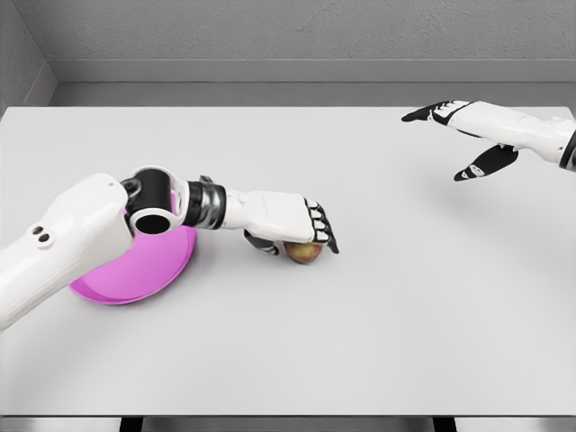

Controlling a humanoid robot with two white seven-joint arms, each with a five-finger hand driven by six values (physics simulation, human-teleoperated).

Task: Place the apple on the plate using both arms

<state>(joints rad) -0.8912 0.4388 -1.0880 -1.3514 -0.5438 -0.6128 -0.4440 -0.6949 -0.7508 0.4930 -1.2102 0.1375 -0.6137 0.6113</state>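
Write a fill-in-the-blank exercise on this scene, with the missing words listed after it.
1. The left hand is closed over the ____.
2. The plate is ____ in colour.
3. The right hand hangs with fingers spread, holding ____.
4. The apple lies on the table, to the ____ of the plate in the picture.

Missing words: apple; pink; nothing; right
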